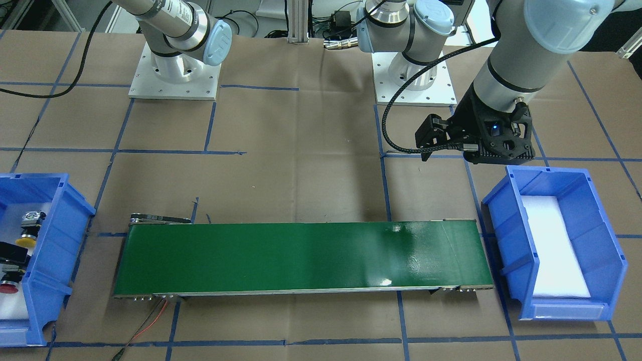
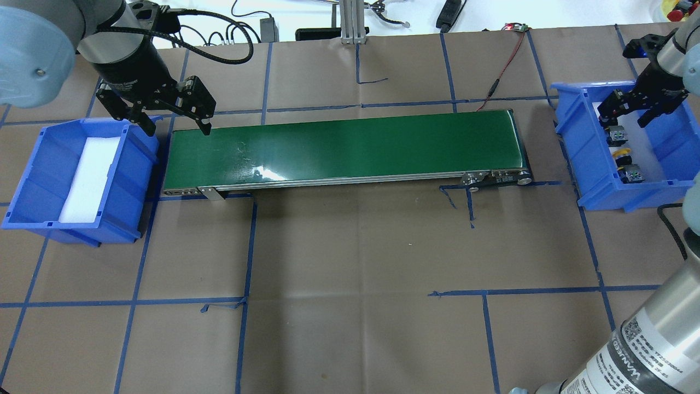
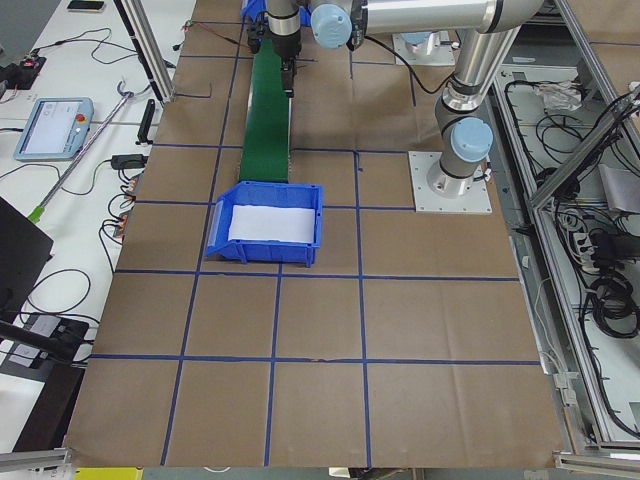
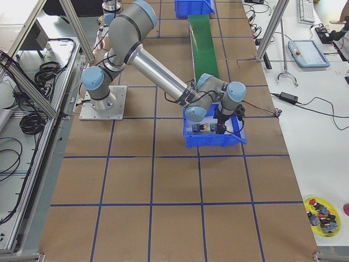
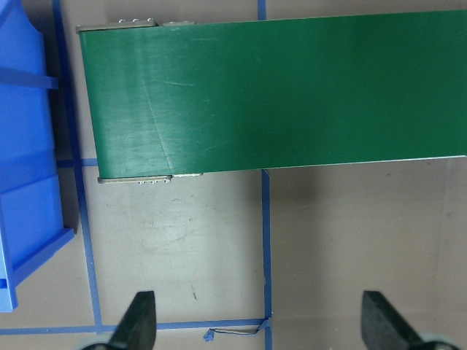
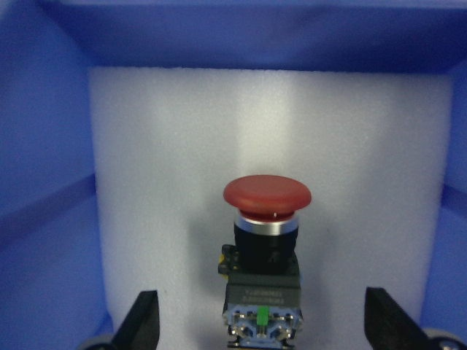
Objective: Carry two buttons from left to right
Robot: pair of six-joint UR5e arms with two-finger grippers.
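Hovering over the blue bin just past the green belt's end on my right side, my right gripper had its jaws spread wide on either side of the red button, touching nothing. That button lay on white foam, and the yellow button lay just beside it in the same bin, so both were well apart from the belt's far end. My left gripper hung near that other end with its jaws also wide apart and holding nothing, next to a second blue bin lined with foam.
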